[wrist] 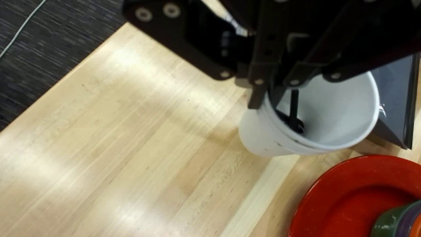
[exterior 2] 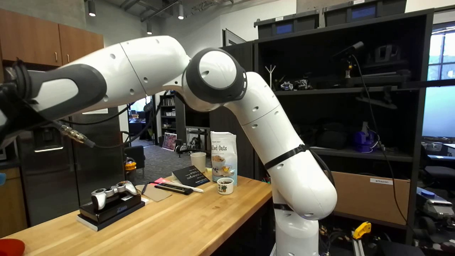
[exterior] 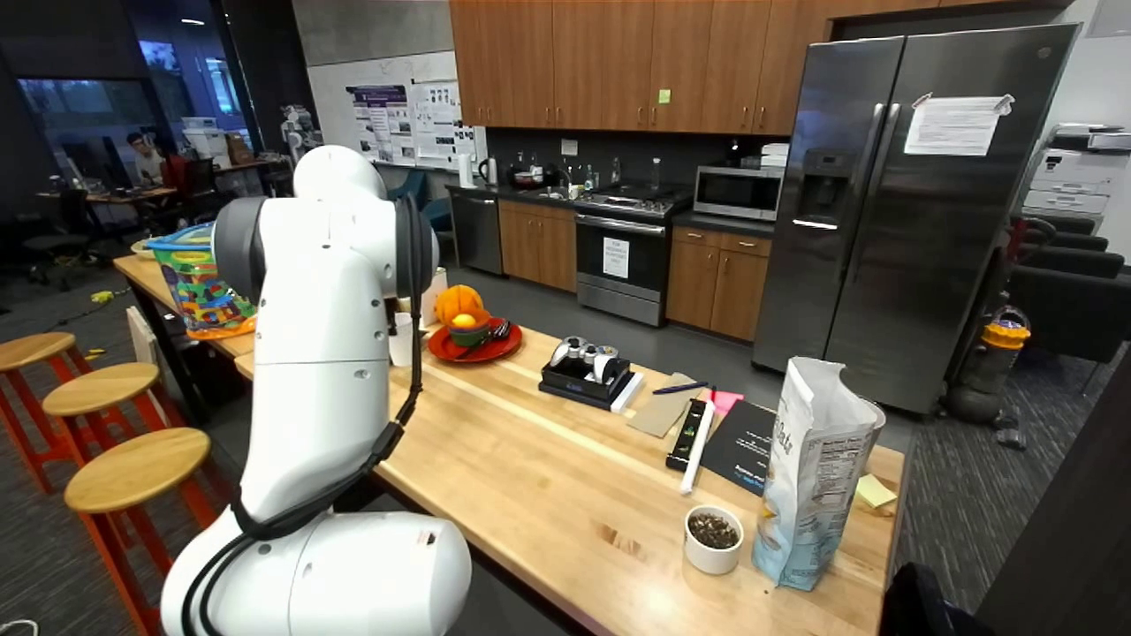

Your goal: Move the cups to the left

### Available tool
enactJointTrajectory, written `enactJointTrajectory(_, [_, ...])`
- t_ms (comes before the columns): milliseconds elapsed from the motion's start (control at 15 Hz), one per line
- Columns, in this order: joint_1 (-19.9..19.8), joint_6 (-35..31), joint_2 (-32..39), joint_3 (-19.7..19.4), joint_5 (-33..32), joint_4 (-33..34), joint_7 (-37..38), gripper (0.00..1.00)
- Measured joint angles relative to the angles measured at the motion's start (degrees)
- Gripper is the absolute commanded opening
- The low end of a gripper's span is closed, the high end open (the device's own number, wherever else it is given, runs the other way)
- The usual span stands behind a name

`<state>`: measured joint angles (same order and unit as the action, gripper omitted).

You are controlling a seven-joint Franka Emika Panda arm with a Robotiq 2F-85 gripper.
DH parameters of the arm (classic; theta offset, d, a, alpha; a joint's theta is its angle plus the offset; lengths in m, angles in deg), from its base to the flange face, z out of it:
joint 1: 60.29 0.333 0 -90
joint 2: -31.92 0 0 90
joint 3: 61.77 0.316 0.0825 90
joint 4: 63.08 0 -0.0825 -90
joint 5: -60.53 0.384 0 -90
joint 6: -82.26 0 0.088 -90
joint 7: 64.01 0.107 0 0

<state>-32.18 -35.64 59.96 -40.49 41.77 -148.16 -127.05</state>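
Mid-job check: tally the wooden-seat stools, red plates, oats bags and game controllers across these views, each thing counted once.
Wooden-seat stools: 3
Red plate: 1
Oats bag: 1
Game controller: 1
Total: 6

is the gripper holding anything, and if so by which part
A white cup, by its rim: in the wrist view the gripper pinches the wall there from inside and outside.

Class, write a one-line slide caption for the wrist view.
Pinch point: the gripper straddles the rim of a white cup, near a red plate on a wooden tabletop.
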Motion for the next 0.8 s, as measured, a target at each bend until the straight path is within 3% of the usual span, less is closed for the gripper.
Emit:
enactJointTrajectory(733, [1.14, -1.2, 6.74, -0.47, -0.12, 4.71, -0.46, 0.01])
enactJointTrajectory(800, [1.36, -1.19, 7.04, -0.59, -0.13, 5.14, -0.46, 0.31])
